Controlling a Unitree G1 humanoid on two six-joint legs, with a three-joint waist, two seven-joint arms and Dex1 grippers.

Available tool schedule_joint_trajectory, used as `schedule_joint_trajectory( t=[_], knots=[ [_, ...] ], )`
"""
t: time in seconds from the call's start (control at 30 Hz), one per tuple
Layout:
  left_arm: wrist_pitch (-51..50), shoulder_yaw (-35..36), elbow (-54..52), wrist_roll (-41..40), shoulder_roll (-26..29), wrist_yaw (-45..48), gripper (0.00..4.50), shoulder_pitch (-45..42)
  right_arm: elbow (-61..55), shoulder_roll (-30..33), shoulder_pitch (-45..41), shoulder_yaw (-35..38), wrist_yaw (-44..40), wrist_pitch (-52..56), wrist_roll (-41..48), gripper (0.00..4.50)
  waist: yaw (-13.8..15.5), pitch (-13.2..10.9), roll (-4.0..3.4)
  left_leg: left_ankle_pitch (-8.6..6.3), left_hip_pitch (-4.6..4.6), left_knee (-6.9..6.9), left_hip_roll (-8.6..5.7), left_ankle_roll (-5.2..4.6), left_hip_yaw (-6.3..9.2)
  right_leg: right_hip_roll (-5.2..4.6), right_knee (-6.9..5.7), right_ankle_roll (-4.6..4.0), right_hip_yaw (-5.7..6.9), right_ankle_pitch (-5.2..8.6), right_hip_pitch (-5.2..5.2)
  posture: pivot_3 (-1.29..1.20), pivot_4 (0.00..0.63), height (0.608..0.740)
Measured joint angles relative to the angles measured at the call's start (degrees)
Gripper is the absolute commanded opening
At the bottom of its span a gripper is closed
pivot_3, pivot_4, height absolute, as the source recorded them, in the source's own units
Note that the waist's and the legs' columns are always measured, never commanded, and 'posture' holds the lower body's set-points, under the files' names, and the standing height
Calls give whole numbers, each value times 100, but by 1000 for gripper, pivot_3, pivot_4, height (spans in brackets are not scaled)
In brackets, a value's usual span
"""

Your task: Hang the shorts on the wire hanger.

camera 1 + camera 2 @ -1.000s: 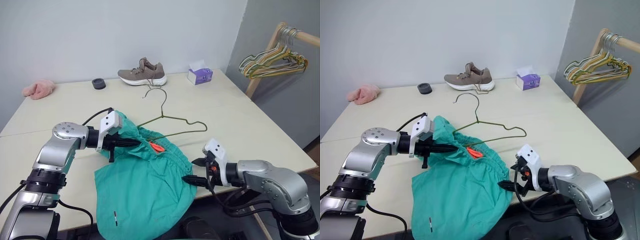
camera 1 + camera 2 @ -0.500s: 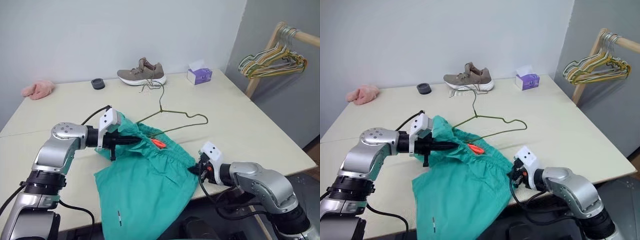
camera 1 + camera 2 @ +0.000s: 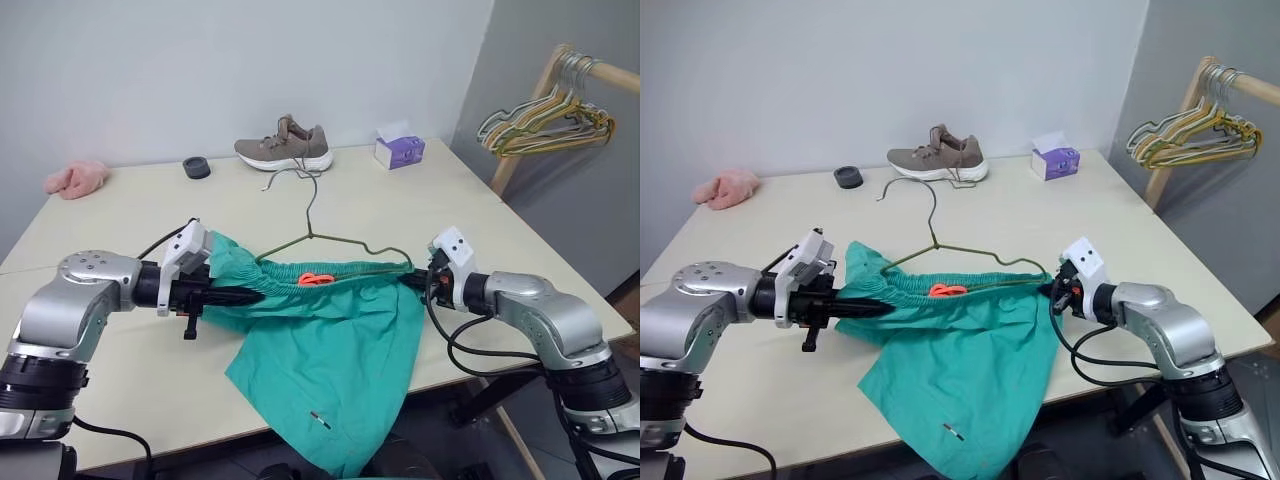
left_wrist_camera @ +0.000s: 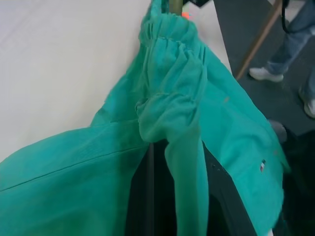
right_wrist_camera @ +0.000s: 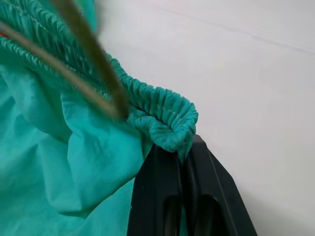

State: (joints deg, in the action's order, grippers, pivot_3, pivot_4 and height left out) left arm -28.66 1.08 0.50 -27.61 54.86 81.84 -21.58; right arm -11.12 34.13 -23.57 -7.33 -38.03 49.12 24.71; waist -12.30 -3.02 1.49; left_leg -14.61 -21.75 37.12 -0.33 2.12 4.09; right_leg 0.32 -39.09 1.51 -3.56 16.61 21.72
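A: What sits far left on the table [image 3: 480, 215]?
B: A pink fluffy cloth [image 3: 76, 177], then a small black ring [image 3: 197, 167], a brown shoe [image 3: 285, 146] and a purple tissue box [image 3: 399, 150] along the far side.
A: And the left gripper [image 3: 255, 296]?
B: Clamped tight on the left end of the waistband of the shorts [image 3: 335, 345].
A: Where are the shorts?
B: Stretched between the 2 grippers near the table's near edge, legs drooping over it, orange tag [image 3: 316, 279] at the waistband's middle.
A: The wire hanger [image 3: 325, 240]?
B: Lying along the waistband, hook pointing far.
A: The right gripper [image 3: 415, 282]?
B: Pinched shut on the waistband's right end.
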Motion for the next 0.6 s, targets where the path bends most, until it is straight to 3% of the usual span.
schedule_joint_trajectory(
  t=[0.6],
  knots=[
    [1165,-342,703,556,-53,-46,0,-178,-502,280,179,-29,-89,60,116,40,84,0,-1,0,-1,1,1,0,-1,-2,0,0,-3,0,2,-199,0,740]
  ],
)
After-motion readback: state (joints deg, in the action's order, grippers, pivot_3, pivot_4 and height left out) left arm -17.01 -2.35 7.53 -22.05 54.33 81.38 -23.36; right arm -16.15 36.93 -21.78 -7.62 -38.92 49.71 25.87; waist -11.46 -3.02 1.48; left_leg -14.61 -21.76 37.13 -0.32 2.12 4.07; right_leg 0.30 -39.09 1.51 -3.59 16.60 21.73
